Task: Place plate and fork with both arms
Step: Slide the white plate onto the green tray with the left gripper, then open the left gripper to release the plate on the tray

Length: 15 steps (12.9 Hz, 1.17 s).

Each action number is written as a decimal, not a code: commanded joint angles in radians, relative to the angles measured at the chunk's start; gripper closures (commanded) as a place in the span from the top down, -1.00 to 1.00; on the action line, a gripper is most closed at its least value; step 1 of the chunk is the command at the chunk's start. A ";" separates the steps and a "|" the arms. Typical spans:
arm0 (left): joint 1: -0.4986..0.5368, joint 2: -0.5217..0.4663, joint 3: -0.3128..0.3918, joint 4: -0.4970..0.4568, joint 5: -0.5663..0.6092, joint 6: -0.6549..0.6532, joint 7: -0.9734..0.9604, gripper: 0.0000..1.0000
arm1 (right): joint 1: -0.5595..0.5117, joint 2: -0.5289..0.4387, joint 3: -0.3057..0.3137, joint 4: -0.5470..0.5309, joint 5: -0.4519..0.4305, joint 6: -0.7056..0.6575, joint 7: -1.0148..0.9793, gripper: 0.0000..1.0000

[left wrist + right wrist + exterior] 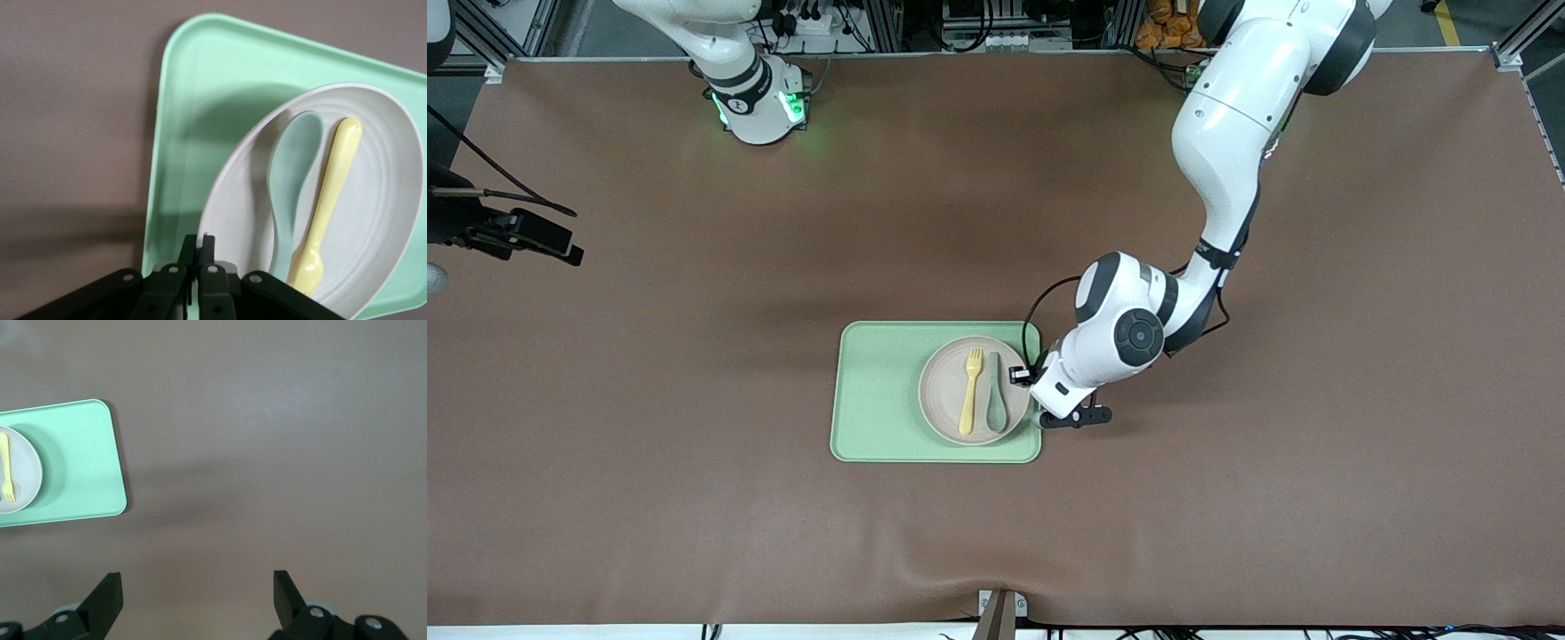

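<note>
The beige plate point(943, 391) lies on the light-green tray point(871, 391), at the end toward the left arm. The pale-yellow fork point(969, 391) lies in the plate beside a grey-green spoon point(996, 396). My left gripper point(1035, 407) is low at the plate's rim on the left arm's side. In the left wrist view its fingers point(199, 240) are pinched together on the rim of the plate point(373, 220), with the fork point(327, 207) in it. My right gripper point(560, 244) waits open over bare table at the right arm's end, wide apart in its own view point(197, 587).
The spoon point(290, 173) lies close to the gripped rim. The tray point(80, 460), plate point(23, 470) and fork point(7, 473) show at the edge of the right wrist view. Brown mat covers the table all round the tray.
</note>
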<state>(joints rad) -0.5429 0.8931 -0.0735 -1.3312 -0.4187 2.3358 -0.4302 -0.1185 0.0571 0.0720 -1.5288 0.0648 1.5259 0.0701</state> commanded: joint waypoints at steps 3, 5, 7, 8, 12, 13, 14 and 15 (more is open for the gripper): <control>-0.029 0.047 0.008 0.033 0.018 0.054 -0.036 -1.00 | -0.027 0.007 0.012 0.016 0.026 -0.013 -0.036 1.00; -0.031 0.058 0.006 0.033 0.017 0.088 -0.038 -1.00 | -0.030 0.007 0.011 0.016 0.026 -0.015 -0.036 1.00; -0.035 0.058 0.007 0.033 0.018 0.096 -0.036 0.55 | -0.041 0.009 0.011 0.016 0.024 -0.015 -0.042 1.00; -0.038 0.053 0.009 0.030 0.020 0.096 -0.035 1.00 | -0.043 0.013 0.011 0.016 0.023 -0.015 -0.041 1.00; -0.028 -0.047 0.040 0.026 0.024 0.030 -0.036 1.00 | -0.033 0.023 0.012 0.015 0.023 -0.016 -0.030 1.00; -0.026 -0.089 0.066 0.026 0.040 -0.017 -0.036 1.00 | -0.033 0.021 0.012 0.012 0.023 -0.020 -0.024 1.00; -0.022 -0.139 0.084 0.021 0.073 -0.070 -0.033 1.00 | -0.030 0.023 0.012 0.012 0.023 -0.033 -0.033 1.00; -0.005 -0.184 0.089 0.015 0.108 -0.126 -0.033 1.00 | -0.023 0.021 0.017 0.015 0.024 -0.036 -0.026 1.00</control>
<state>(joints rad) -0.5631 0.8199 -0.0068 -1.2785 -0.3783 2.3112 -0.4342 -0.1375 0.0745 0.0750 -1.5293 0.0713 1.5089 0.0469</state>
